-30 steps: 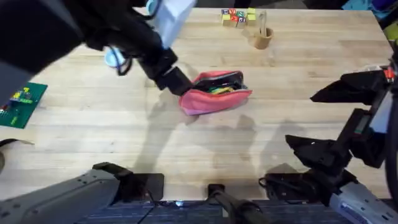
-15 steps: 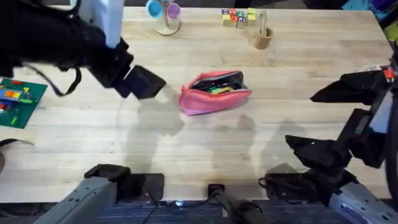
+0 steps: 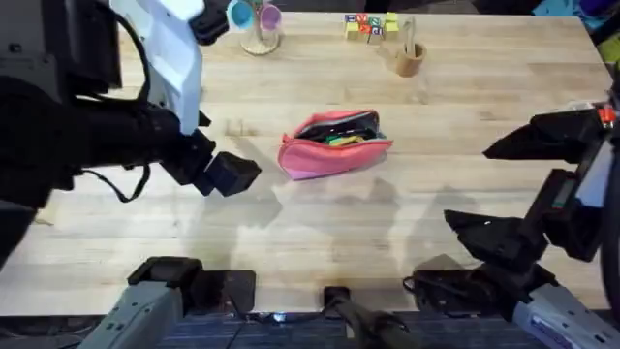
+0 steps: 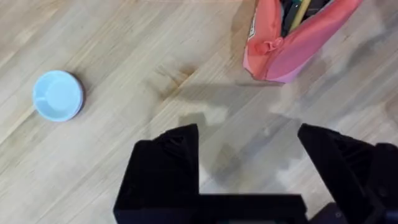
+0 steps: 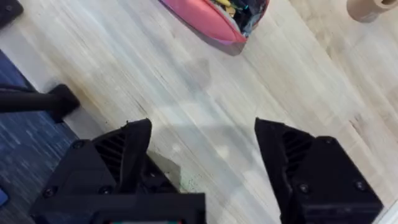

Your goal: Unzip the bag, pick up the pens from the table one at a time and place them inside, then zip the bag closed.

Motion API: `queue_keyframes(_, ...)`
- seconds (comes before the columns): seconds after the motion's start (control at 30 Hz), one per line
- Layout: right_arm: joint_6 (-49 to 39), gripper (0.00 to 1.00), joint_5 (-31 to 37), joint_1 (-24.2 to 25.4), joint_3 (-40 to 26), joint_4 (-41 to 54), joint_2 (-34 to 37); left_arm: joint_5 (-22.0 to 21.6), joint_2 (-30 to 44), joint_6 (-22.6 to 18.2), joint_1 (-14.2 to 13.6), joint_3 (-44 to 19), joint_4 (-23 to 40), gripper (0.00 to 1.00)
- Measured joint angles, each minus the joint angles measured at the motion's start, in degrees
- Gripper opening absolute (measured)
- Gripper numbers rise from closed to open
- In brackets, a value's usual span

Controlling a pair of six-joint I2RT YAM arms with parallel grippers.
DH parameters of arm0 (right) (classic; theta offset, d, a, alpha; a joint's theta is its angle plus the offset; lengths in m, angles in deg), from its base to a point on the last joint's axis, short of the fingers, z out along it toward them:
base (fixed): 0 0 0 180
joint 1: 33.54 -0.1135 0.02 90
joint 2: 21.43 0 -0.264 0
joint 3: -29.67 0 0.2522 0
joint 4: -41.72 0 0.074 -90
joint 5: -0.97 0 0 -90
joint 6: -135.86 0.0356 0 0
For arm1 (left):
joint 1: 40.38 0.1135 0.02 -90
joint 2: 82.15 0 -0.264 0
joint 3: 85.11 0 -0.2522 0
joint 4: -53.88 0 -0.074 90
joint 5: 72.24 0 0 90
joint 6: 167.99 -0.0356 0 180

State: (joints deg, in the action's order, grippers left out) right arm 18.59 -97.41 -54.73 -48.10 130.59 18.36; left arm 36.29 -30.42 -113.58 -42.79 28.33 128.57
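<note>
Bare counter (image 3: 320, 218) lay on every side of the open pink bag (image 3: 334, 143), so it could be reached from any direction. The left end effector (image 3: 232, 174) hovered just beside its near left end. Blocks (image 3: 370, 25), a cup (image 3: 408, 59) and a small stand (image 3: 258, 27) crowded the far edge.

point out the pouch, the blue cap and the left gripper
pouch (image 3: 329, 157) overhead view, pink side wall
blue cap (image 4: 58, 95) left wrist view, its middle
left gripper (image 4: 249, 158) left wrist view, midway between its fingertips
</note>
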Motion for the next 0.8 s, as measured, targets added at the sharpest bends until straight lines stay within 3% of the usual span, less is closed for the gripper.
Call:
queue_keyframes(0.2, 0.0, 0.996, 0.0, 0.0, 0.0, -0.1, 0.0, 5.6, 0.0, -0.5, 0.0, 4.0, -6.6, 0.996)
queue_keyframes(0.4, 0.0, 0.996, 0.0, 0.0, 0.0, -0.1, 0.0, 12.3, 0.0, -4.4, 0.6, 5.6, -6.8, 0.996)
queue_keyframes(0.63, 0.0, 0.996, 0.0, 0.0, 0.0, -0.1, 0.0, 22.7, 0.0, -8.5, 5.0, 5.6, -5.8, 0.995)
queue_keyframes(0.8, 0.0, 0.996, 0.0, 0.0, 0.0, -0.1, 0.0, 25.3, 0.0, -9.6, 5.4, 5.6, -5.3, 0.995)
